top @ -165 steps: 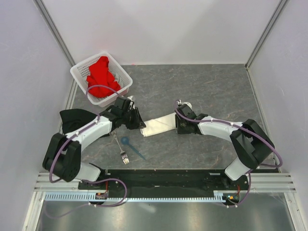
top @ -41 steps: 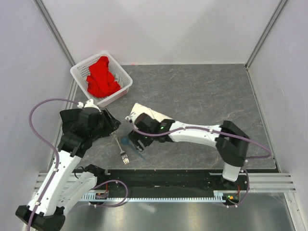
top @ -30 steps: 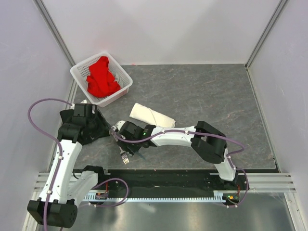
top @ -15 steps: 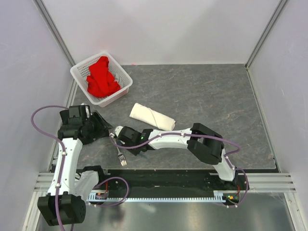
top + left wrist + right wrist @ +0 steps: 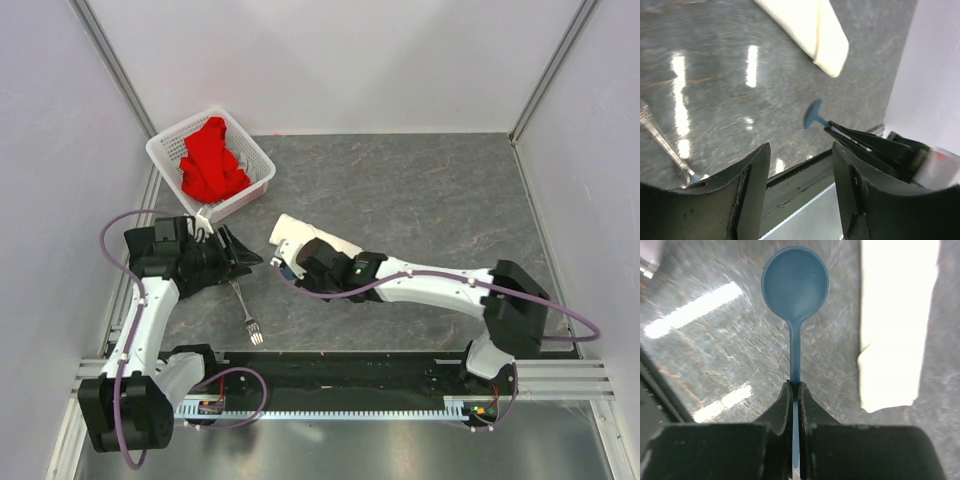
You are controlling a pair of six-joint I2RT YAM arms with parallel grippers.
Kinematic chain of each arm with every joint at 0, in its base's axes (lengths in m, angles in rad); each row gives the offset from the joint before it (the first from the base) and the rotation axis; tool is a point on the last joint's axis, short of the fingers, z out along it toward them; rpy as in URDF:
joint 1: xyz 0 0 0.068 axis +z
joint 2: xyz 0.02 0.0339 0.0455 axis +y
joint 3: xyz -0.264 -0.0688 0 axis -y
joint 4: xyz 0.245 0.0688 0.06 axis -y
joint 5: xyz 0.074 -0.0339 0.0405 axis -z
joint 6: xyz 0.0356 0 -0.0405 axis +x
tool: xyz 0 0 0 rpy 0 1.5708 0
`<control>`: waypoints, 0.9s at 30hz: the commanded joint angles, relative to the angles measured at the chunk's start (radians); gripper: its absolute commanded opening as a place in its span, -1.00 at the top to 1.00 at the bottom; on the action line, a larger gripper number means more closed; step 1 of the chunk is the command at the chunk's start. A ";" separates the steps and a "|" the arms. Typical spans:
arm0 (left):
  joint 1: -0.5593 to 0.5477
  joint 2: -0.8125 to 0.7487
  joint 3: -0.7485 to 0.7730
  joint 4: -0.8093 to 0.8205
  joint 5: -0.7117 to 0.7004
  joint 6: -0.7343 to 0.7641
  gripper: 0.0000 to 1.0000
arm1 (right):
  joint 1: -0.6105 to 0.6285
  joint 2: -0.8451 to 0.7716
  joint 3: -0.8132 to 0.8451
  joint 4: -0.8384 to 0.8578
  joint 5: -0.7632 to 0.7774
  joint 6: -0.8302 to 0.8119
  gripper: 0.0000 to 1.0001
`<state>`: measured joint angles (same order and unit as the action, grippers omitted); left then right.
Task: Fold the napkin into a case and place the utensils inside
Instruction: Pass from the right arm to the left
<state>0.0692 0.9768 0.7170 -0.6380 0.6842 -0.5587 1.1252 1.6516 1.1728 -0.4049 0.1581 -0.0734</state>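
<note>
The napkin, folded into a narrow cream strip (image 5: 298,231), lies mid-table, and my right arm covers its right part. It also shows in the wrist views (image 5: 812,30) (image 5: 895,320). My right gripper (image 5: 795,390) (image 5: 291,266) is shut on the handle of the blue spoon (image 5: 795,282) (image 5: 814,114), which hangs above the table just left of the strip's near end. The silver fork (image 5: 245,305) (image 5: 660,140) lies on the table near the front edge. My left gripper (image 5: 801,150) (image 5: 242,262) hovers open and empty, left of the spoon and above the fork's handle.
A white perforated basket (image 5: 160,150) with a red cloth (image 5: 212,160) stands at the back left. Grey walls close in the table on three sides. A black rail (image 5: 340,365) runs along the front edge.
My right gripper has shut on the spoon, lifted it and carried it right, to the strip's near end. The left arm has swung its gripper away from the centre. The fork has stayed put.
</note>
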 commanded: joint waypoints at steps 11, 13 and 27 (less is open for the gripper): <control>-0.236 0.109 0.013 0.222 0.014 0.065 0.02 | 0.004 -0.127 -0.025 -0.012 -0.055 -0.068 1.00; -0.238 0.123 0.015 0.205 -0.002 0.074 0.03 | 0.002 -0.131 -0.028 -0.006 -0.066 -0.068 1.00; -0.278 0.203 0.039 0.232 0.034 0.077 0.73 | -0.025 -0.125 -0.025 0.015 -0.075 -0.036 1.00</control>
<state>-0.2050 1.1641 0.7177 -0.4511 0.6949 -0.5213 1.1172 1.5509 1.1503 -0.4248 0.0853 -0.1276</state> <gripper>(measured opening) 0.213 0.020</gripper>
